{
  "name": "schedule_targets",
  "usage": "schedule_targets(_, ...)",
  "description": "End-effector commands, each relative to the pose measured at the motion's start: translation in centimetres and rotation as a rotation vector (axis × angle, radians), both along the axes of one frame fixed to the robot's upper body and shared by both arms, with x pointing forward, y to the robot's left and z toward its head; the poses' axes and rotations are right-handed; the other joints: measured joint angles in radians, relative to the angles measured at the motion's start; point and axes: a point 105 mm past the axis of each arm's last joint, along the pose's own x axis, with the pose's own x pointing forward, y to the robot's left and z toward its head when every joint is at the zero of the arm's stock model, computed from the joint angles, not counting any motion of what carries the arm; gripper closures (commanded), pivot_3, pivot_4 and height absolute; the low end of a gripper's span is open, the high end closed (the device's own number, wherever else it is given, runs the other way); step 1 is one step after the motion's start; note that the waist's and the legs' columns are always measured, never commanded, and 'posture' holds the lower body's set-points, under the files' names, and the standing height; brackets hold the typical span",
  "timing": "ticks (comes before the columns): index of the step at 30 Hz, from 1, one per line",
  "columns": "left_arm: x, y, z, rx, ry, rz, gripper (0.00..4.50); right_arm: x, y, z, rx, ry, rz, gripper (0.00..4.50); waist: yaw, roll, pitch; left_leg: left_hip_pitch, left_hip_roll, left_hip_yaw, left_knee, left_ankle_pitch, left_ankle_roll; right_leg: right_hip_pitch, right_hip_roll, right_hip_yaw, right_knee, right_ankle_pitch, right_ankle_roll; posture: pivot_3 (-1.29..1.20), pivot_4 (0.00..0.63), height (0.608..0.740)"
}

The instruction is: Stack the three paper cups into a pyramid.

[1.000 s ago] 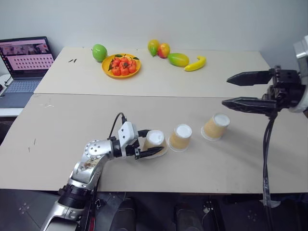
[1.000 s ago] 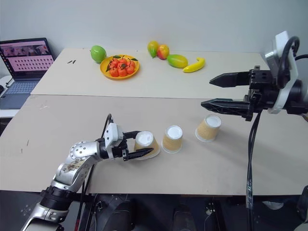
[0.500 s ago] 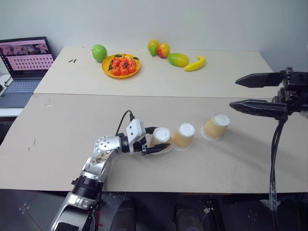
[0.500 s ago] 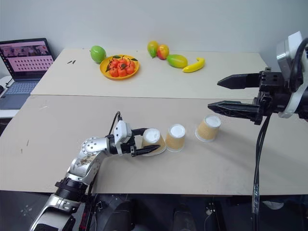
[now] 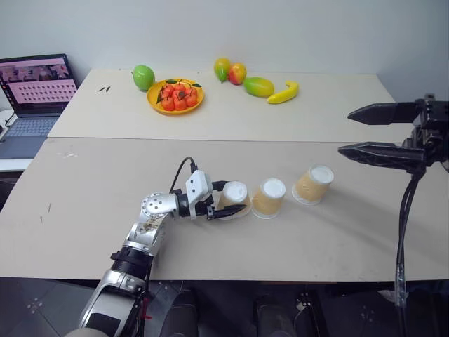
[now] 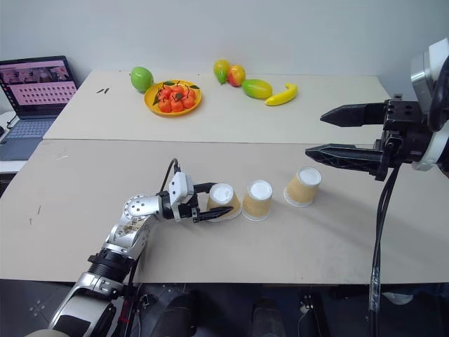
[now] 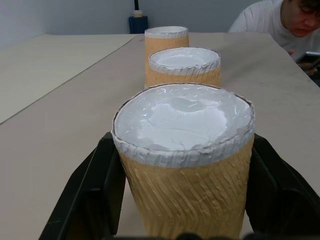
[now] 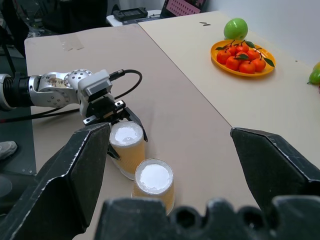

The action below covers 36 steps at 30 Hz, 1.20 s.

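Three tan paper cups stand base up in a row on the near table. The left cup [image 5: 235, 192] sits between the fingers of my left gripper [image 6: 223, 196], which reaches in level from the left. In the left wrist view the black fingers [image 7: 95, 190] press on this cup's sides, so the gripper is part-open at the cup's width. The middle cup [image 5: 269, 196] is just beside it, and the right cup [image 5: 313, 184] stands further off. My right gripper [image 5: 344, 130] hangs open and empty above the table's right side.
On the far table are an orange plate of small oranges [image 5: 175, 97], a green apple [image 5: 144, 75], mangoes [image 5: 259, 86] and a banana [image 5: 284, 92]. A laptop [image 5: 38, 88] sits at the far left. A person [image 7: 280, 25] sits beyond the table's right end.
My left gripper slid the left cup to the right, close to the middle cup, and its fingers have stayed as far apart as before. The right gripper has stayed raised and open.
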Motion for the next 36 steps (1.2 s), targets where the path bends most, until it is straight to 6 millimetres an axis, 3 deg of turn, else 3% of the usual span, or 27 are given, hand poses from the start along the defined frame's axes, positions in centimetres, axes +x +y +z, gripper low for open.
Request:
schedule_targets(1, 0.3, -0.1, 0.6, -0.010, -0.032, 0.003, 0.20, -0.7, -0.2, 1.2, -0.005, -0.052, -0.001, 0.00, 0.000, 0.000, 0.000, 0.000, 0.000, 0.000, 0.000, 0.000, 0.000, 0.000, 0.000, 0.000, 0.000, 0.000, 0.000, 0.00, 0.150, 0.732)
schedule_targets(10, 0.4, 0.2, 1.7, -0.038, -0.041, 0.026, 0.05, -0.6, -0.3, 1.1, -0.007, -0.047, 0.010, 0.00, -0.001, 0.000, 0.000, 0.000, 0.000, 0.000, 0.000, 0.000, 0.000, 0.000, 0.000, 0.000, 0.000, 0.000, 0.000, 0.00, 0.150, 0.732)
schedule_targets(24, -0.5, -0.5, 8.8, -0.110, -0.131, 0.040, 0.05, 0.2, 0.8, 0.8, 0.017, -0.049, 0.047, 0.00, -0.001, 0.000, 0.000, 0.000, 0.000, 0.000, 0.000, 0.000, 0.000, 0.000, 0.000, 0.000, 0.000, 0.000, 0.000, 0.00, 0.150, 0.732)
schedule_targets(28, 0.3, 1.2, 13.3, -0.168, -0.161, 0.145, 0.05, 0.4, 0.2, 0.3, 0.019, -0.040, 0.032, 0.00, -0.001, 0.000, 0.000, 0.000, 0.000, 0.000, 0.000, 0.000, 0.000, 0.000, 0.000, 0.000, 0.000, 0.000, 0.000, 0.00, 0.150, 0.732)
schedule_targets(31, -0.1, 3.3, 15.5, -0.166, -0.137, 0.202, 0.05, 0.8, -1.0, -0.6, 0.022, -0.027, -0.034, 0.00, -0.005, 0.000, 0.000, 0.000, 0.000, 0.000, 0.000, 0.000, 0.000, 0.000, 0.000, 0.000, 0.000, -0.001, 0.001, 0.00, 0.150, 0.732)
schedule_targets(36, -2.1, 5.9, 16.9, -0.137, -0.029, 0.231, 0.05, 1.0, -3.8, -4.0, 0.016, 0.034, -0.157, 0.00, -0.003, 0.000, 0.000, 0.000, 0.000, 0.000, -0.001, 0.000, 0.001, 0.000, 0.000, 0.000, 0.000, -0.001, 0.002, 0.00, 0.150, 0.732)
